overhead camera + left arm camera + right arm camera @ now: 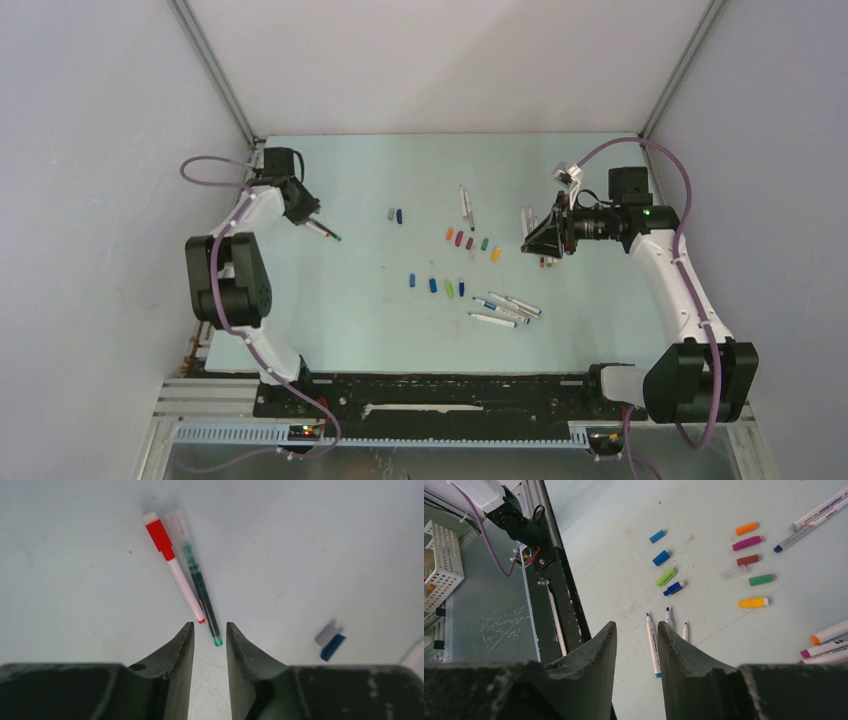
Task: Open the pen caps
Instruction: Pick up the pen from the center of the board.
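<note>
While left claw (210, 627), right claw (636, 626) slightly spread, green pen (200, 582) end in left gap.

Pen caps (459, 238) lie mid-table (350, 320); a pen cluster (505, 310) sits nearer; two pens (184, 587) apparently lie far left.

Bright even light, soft faint shadows, left wrist view slightly blurred

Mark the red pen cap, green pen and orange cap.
red pen cap (160, 536), left wrist view, middle of cap
green pen (201, 591), left wrist view, mid-barrel
orange cap (745, 528), right wrist view, centre of cap
</note>
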Controlling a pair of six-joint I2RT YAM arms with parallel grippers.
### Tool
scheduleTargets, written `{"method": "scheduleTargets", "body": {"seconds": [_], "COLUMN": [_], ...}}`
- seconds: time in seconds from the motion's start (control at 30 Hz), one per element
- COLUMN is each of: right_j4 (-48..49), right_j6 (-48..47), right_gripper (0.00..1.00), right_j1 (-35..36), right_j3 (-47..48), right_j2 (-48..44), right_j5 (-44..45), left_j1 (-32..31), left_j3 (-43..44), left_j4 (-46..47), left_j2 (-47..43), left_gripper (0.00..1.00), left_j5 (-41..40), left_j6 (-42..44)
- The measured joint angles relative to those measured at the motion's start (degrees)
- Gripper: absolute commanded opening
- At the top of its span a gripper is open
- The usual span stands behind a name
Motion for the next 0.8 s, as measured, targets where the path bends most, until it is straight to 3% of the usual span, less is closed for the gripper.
{"method": "scheduleTargets", "body": {"seconds": [0.17,0.8], "right_j4": [-0.04,-0.2], "right_j6": [0.0,0.0], "right_gripper": [0.38,0.38], "right_j1": [0.11,0.33], "right_j3": [0.0,0.0], "right_j2": [-0.04,0.35], "right_j5": [-0.11,-0.07], "left_j1": [0.0,0.11], "left_j3": [5.88,9.27], "left_j4": [-5.92,-10.14], "left_j2": [7.32,13.99], "left_gripper": [0.32,0.38], "left_j5": [-1.29,-2.25], "left_j6": [2.32,3.91]}}
